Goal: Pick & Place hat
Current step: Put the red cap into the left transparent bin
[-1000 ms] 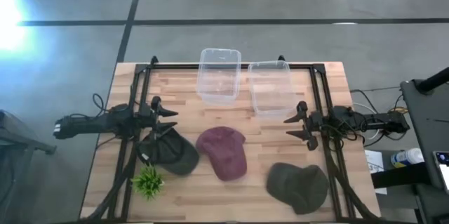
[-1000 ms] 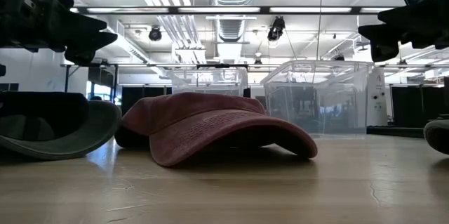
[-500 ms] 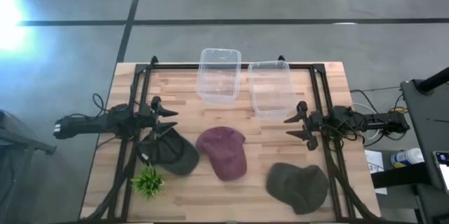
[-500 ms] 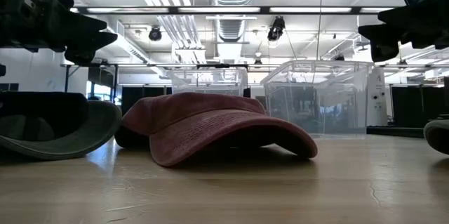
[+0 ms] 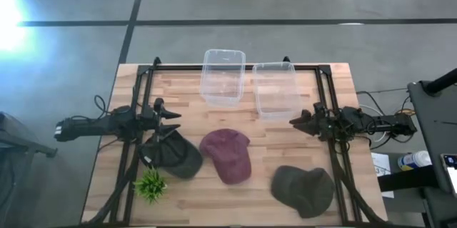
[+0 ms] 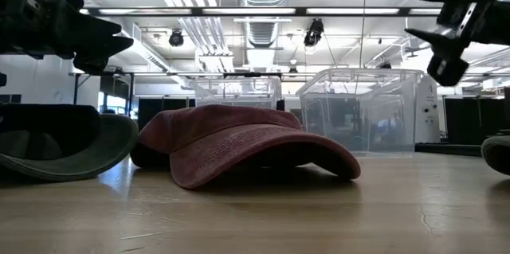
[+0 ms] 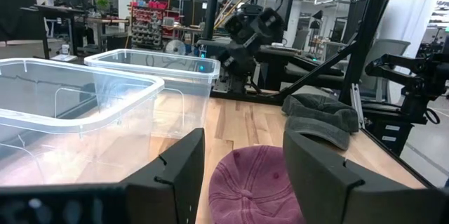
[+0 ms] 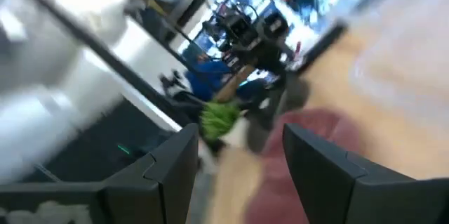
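A maroon cap (image 5: 227, 155) lies crown up on the table's middle, also in the low view (image 6: 239, 144) and the left wrist view (image 7: 256, 185). A dark green cap (image 5: 175, 154) lies to its left, opening up. An olive cap (image 5: 303, 189) lies at the near right. My left gripper (image 5: 173, 123) is open and empty, above the dark green cap's far edge; its fingers (image 7: 179, 175) stand apart in the left wrist view. My right gripper (image 5: 295, 121) is open and empty above the table's right side, rolled on its side (image 6: 443, 37), far of the olive cap.
Two clear plastic bins (image 5: 223, 76) (image 5: 275, 88) stand side by side at the far middle of the table. A small green plant (image 5: 151, 185) sits at the near left, beside the dark green cap. Bare wood shows between the caps and the bins.
My right gripper has rolled about its wrist: its two fingers, spread far-to-near in the high view before, now stand one over the other. It stays open and in about the same place. The right wrist view is blurred by this turn.
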